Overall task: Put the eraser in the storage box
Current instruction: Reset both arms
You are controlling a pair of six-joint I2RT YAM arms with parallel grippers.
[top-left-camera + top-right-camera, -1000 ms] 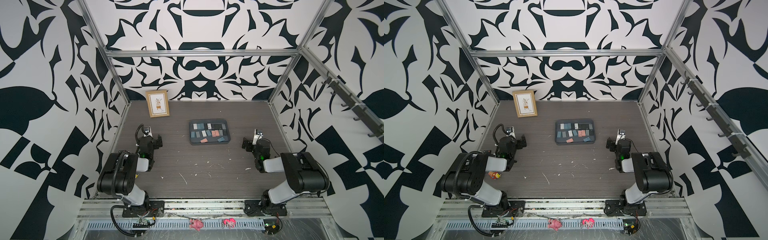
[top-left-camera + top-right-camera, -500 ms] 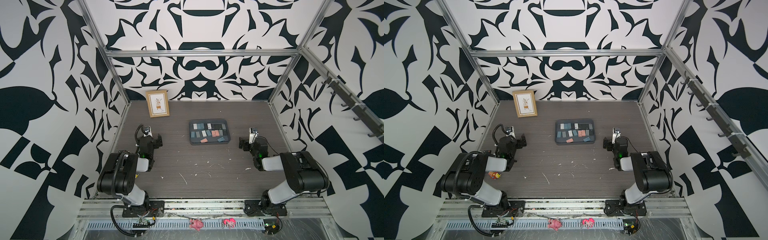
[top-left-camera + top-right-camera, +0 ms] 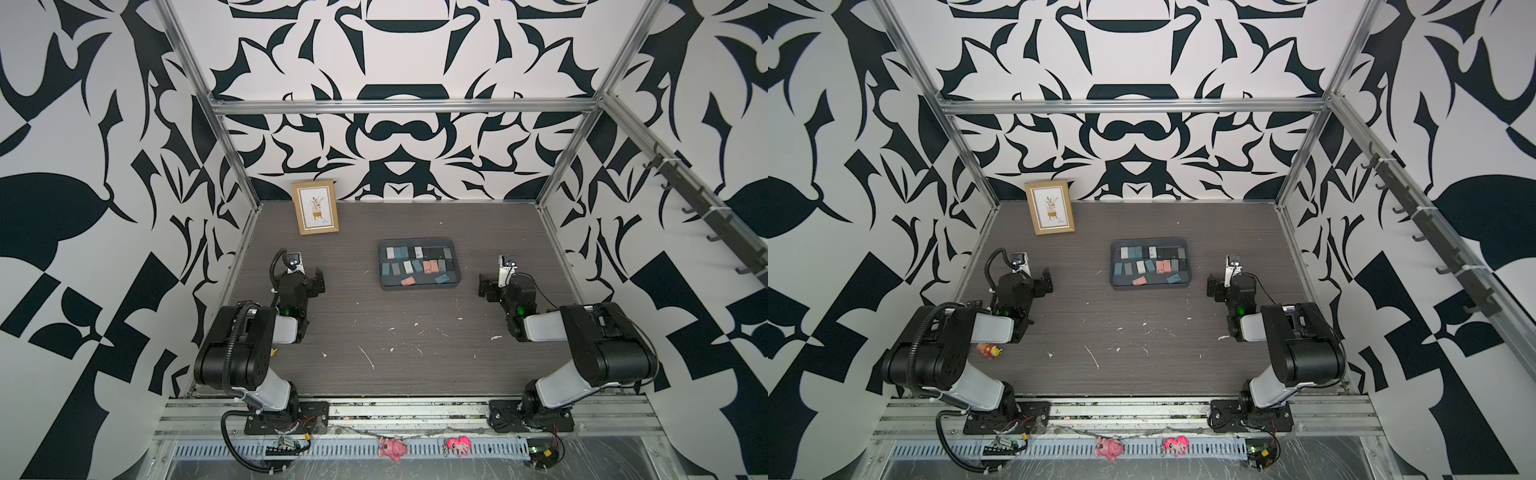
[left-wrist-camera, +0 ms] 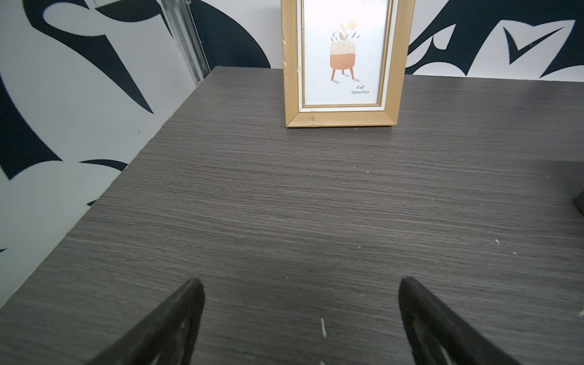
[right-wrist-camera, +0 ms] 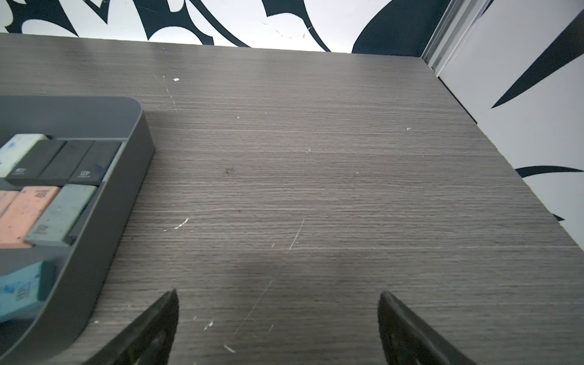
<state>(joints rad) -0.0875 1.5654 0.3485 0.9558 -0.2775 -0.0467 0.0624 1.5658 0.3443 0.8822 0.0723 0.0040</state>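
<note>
The dark slate-grey storage box (image 3: pixel 419 240) (image 3: pixel 1150 240) sits on the table a little beyond the middle. Several erasers lie inside it, pink (image 3: pixel 407 281), blue-grey (image 3: pixel 395 269) and black; every eraser that shows is in the box. In the right wrist view the box's near corner wall (image 5: pixel 104 221) shows with a pink eraser (image 5: pixel 25 211) and a grey one (image 5: pixel 60 215) behind it. My right gripper (image 3: pixel 500 283) (image 5: pixel 278 293) hovers low just right of the box, open and empty. My left gripper (image 3: pixel 303 276) (image 4: pixel 300 284) is open and empty at the left, facing the picture frame.
A wooden picture frame (image 3: pixel 314 206) (image 4: pixel 343 63) stands at the back left against the wall. A small yellow-red toy (image 3: pixel 988 350) lies under the left arm. White crumbs dot the table's front half. Patterned walls close in the left, right and back sides.
My right gripper has shifted a little to the left, closer to the storage box. The left arm has not moved.
</note>
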